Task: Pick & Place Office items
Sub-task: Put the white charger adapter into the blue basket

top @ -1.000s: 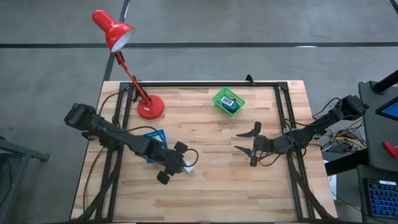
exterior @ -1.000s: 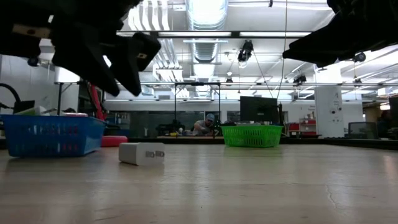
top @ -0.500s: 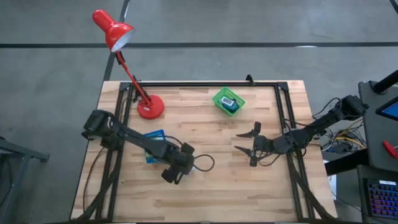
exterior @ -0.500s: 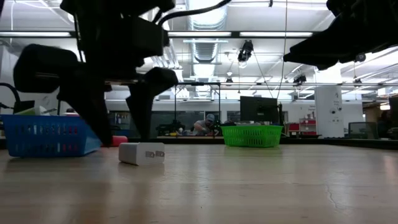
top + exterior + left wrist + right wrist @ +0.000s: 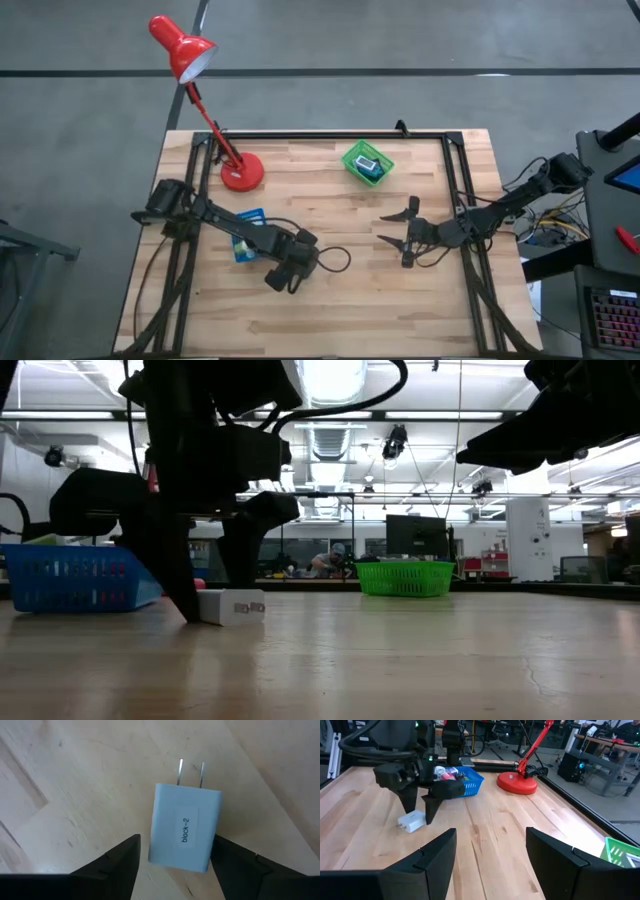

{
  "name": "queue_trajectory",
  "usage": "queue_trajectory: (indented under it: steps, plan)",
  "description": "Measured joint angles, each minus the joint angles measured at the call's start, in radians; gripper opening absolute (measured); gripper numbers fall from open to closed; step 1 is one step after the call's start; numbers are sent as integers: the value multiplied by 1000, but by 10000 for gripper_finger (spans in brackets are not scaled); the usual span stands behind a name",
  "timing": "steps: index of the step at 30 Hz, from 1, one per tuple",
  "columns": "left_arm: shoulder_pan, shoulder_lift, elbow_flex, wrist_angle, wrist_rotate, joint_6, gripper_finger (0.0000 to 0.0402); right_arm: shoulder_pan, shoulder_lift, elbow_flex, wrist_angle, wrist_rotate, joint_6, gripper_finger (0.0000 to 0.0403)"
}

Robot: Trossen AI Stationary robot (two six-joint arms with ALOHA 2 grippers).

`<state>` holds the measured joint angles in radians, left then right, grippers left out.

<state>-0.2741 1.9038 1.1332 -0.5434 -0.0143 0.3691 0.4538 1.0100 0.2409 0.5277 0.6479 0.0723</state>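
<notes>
The left gripper point(image 5: 172, 852) is lowered over a white plug-in charger block labelled "block-2" point(image 5: 184, 827), which lies flat on the pale wooden table point(image 5: 400, 300). Its two dark fingers point(image 5: 112, 862) are spread apart, one on each side of the block's body, and a sliver of bare wood is seen between only the left finger and the block's edge in the left wrist view; the block is not clamped. The two metal prongs point(image 5: 191, 772) are pointed away from the gripper, toward open table. From table level, the fingertips are seen down at the surface with the block point(image 5: 231, 606) between them. Just behind the left arm a blue plastic mesh tray point(image 5: 75, 576) is set, already holding small items. The right gripper point(image 5: 397, 228) is held well apart on the other side of the table, its fingers spread with nothing between them, and a wide stretch of bare wood is left between the two arms. A green plastic basket point(image 5: 367, 163) and a red desk lamp point(image 5: 205, 100) are placed near the far edge.
</notes>
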Motion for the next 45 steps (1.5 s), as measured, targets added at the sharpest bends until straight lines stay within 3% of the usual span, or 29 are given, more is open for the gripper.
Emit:
queue_trajectory:
  steps: [7, 30, 45]
  plan:
    - [3, 17, 2, -2, 25, 16, 157, 0, 0, 0, 0, 0, 3, 231]
    - [2, -19, -36, 121, 90, 15, 157, 0, 0, -1, 1, 0, 3, 231]
    - [7, -120, -201, 409, 112, -62, 157, 0, 0, -16, 4, 0, 21, 231]
